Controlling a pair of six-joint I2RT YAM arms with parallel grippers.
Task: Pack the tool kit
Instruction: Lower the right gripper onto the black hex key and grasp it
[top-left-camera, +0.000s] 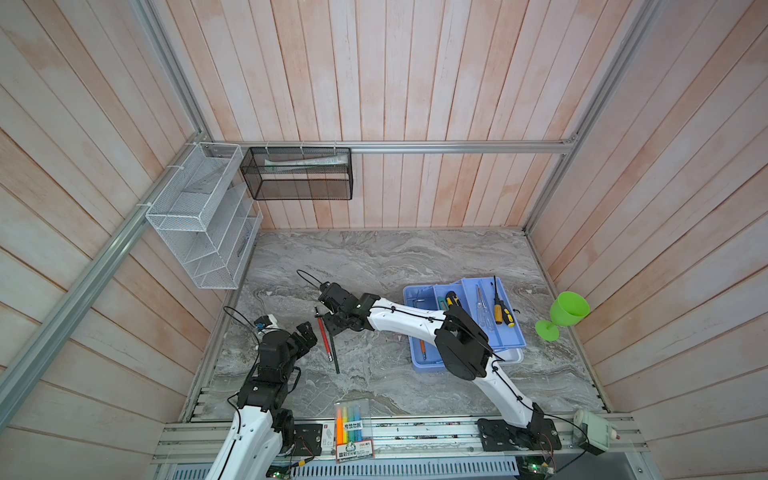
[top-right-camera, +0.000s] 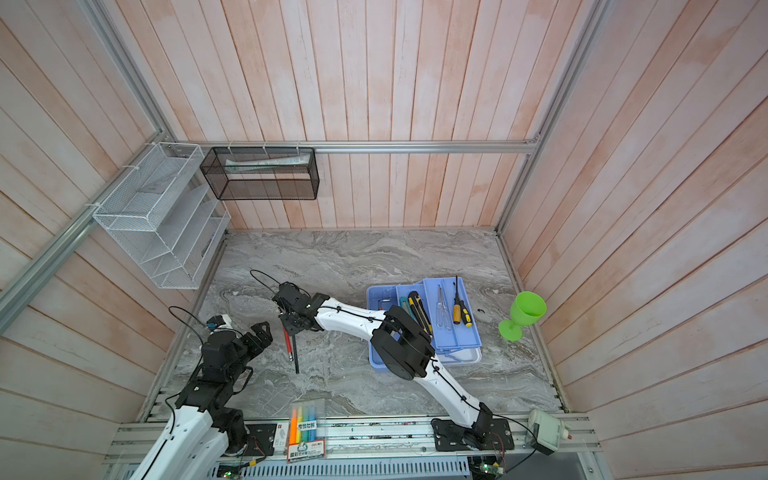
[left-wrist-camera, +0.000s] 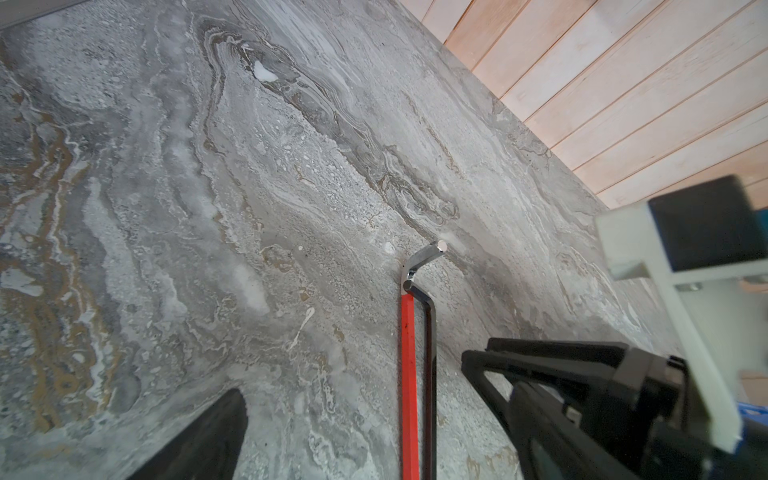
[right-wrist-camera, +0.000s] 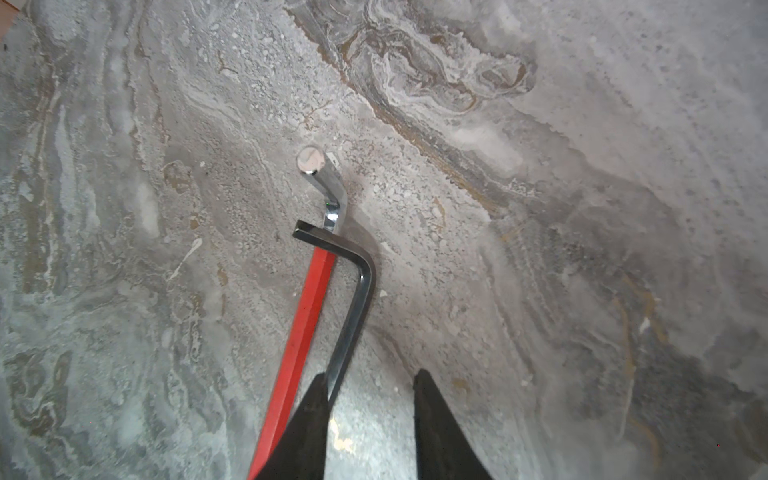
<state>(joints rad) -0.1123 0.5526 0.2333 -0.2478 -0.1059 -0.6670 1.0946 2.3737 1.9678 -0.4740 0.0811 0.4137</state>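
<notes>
Right gripper (right-wrist-camera: 368, 378) jaws apart over marble table (right-wrist-camera: 540, 208), nothing clamped. Tool case (top-left-camera: 420, 328) lies open, well apart at right. Left gripper (left-wrist-camera: 353, 376) spread wide, empty. Red hex key (right-wrist-camera: 299, 328) and black hex key (right-wrist-camera: 353, 316) touch: closing may snag both, or skid one away.

A red hex key (top-left-camera: 323, 338) and a black hex key (top-left-camera: 335, 358) against the grey, white-veined marble pattern of the worktop (top-left-camera: 374, 257), with a light blue tray (top-left-camera: 511, 337), yellow-and-black screwdrivers (top-left-camera: 498, 312), a lime green goblet (top-left-camera: 568, 308) and pale pink walls (top-left-camera: 415, 83).
</notes>
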